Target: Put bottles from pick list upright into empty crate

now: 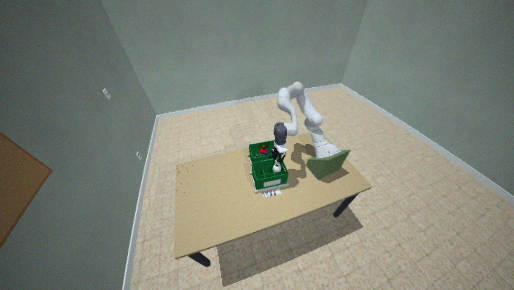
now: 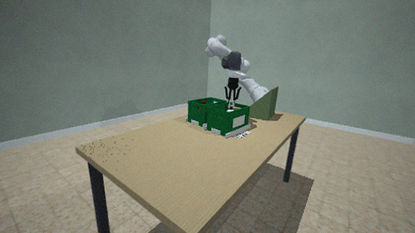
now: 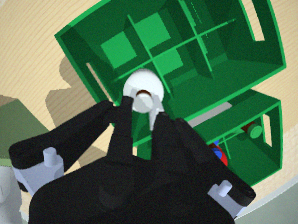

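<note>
Tabletop (image 1: 220, 210), wood. Two green crates side by side: near crate (image 3: 200, 36) with dividers, far crate (image 3: 256, 139) with a red-capped bottle (image 1: 263, 149). Pincer (image 3: 141, 106) nearly closed on white-capped bottle (image 3: 143, 88), inside near crate. Paper strip (image 1: 271, 193) beside near crate.

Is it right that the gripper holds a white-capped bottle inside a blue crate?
Not quite: the crate is green, not blue, as the wrist view shows. The rest holds: the gripper is shut on a white-capped bottle inside that crate.
</note>
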Controlling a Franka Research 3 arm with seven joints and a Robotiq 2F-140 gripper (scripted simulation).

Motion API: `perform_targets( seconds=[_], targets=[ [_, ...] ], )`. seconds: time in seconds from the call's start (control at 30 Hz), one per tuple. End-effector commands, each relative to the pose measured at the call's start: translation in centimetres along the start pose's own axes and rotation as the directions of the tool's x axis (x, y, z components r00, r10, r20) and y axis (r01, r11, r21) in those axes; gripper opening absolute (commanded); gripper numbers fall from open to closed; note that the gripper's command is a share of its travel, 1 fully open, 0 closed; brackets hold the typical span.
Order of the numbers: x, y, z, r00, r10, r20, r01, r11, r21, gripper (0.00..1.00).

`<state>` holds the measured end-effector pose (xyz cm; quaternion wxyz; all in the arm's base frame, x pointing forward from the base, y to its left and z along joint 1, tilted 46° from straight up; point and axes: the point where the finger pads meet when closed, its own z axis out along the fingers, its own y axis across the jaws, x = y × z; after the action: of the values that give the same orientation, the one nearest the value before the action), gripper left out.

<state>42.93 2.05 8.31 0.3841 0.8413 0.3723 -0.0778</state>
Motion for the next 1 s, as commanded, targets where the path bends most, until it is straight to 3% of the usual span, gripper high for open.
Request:
perform_targets(
  seconds=[0.0,0.97],
  targets=[
    [0.33,0.05,-0.10,1.000,0.006,-0.011,-0.006,1.000,-0.003,0.00],
    [0.34,0.05,0.15,1.000,0.006,-0.011,-0.006,1.000,-0.003,0.00]
  ],
)
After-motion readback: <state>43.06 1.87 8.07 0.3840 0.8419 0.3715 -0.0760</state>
